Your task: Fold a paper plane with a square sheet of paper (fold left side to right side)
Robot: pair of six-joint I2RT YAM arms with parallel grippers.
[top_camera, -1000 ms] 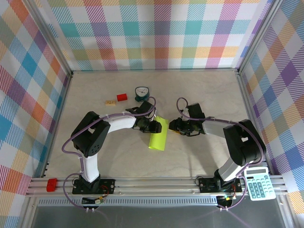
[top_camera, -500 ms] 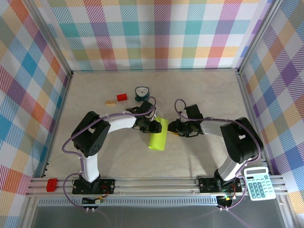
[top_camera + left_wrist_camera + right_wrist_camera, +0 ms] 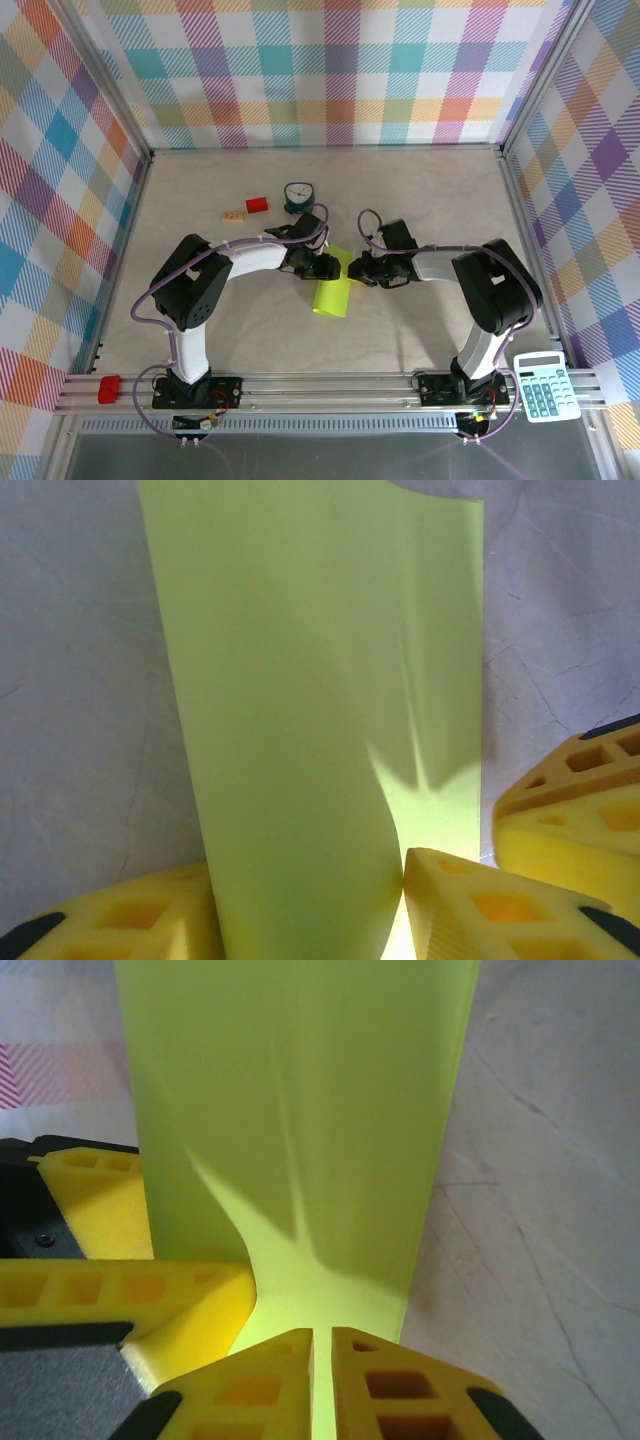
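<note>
Item: left gripper (image 3: 326,266). Jaws stood partly apart, one yellow finger (image 3: 120,925) on each side of a rolled-over fold in the sheet of paper (image 3: 331,292), both touching it.

Item: right gripper (image 3: 356,270). Jaws were drawn almost together, still closing over the same sheet, with nothing yet pinched between its fingers (image 3: 395,1385). It sat just beside the left gripper, the two facing each other across the sheet's far end.

Item: sheet of paper. Lime yellow-green, doubled into a long narrow strip, it ran from the grippers toward the arm bases.

Item: table (image 3: 430,200). Pale, marbled. Beyond the grippers stood a clock (image 3: 297,196), a red block (image 3: 257,205) and a small tan piece (image 3: 234,215). A calculator (image 3: 543,385) lay at the near right corner.

Item: walls (image 3: 330,70). Checked in many colours on three sides.
</note>
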